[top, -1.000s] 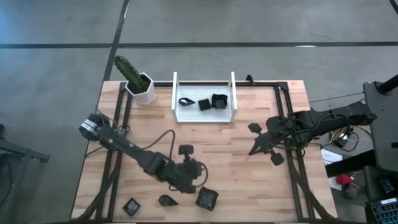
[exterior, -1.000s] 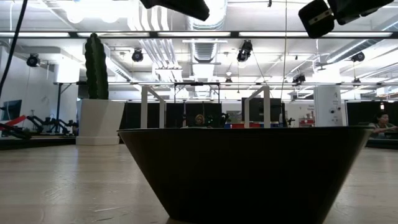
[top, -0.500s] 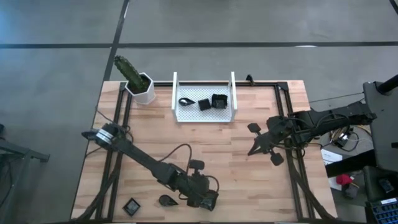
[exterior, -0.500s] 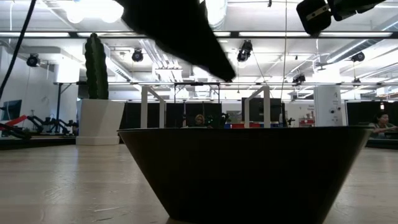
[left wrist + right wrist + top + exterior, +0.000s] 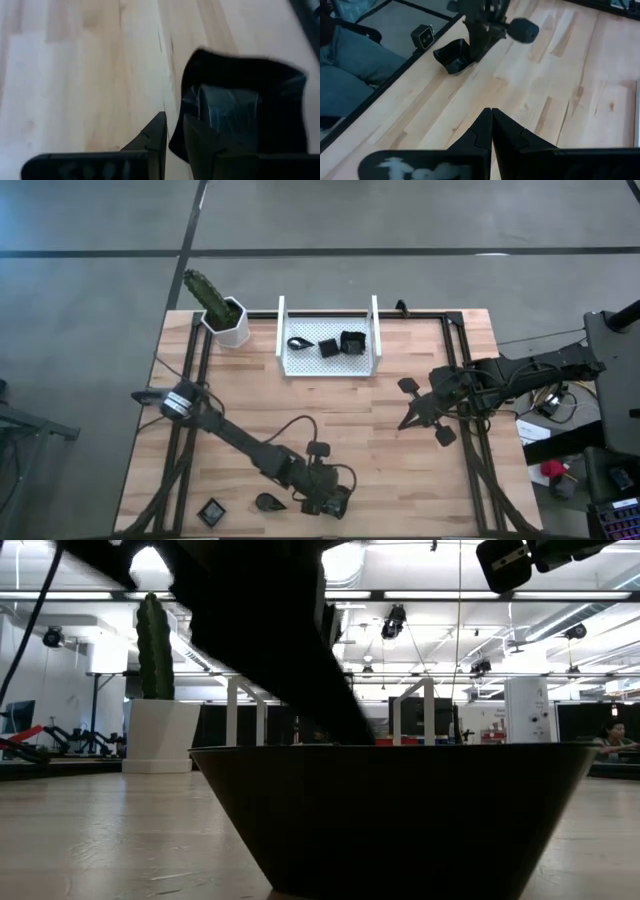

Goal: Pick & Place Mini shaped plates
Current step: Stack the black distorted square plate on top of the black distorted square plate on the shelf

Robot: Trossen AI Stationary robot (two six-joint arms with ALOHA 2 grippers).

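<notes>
The left gripper has come down from the middle of the surface to its 6 o'clock edge and now sits on the square plate there. In the left wrist view one finger stands just outside the plate's wall and the other just inside, a narrow gap between them with the rim in it. Whether the fingers already pinch the wall cannot be told (the plate rests on the wood, not lifted). In the low view the arm has dropped in behind the near plate's rim.

Plate positions, high view:
- Square plate: 6 o'clock edge, under the left gripper.
- Leaf plate: just beside it, toward 7 o'clock.
- Second square plate: farther along, toward 8 o'clock.
- Three plates: already in the tray at 12 o'clock.

The cactus pot stands at 11 o'clock, beside the tray.

The right gripper hangs over the 3 o'clock side, fingers fully closed and holding nothing; it has not moved.

Judgement: the approach phase is complete and the grasp is the step in hand. Next comes a firm close on the wall, a lift, then transfer to the tray. The thin-wall grip may let the plate tilt or slip on lifting
</notes>
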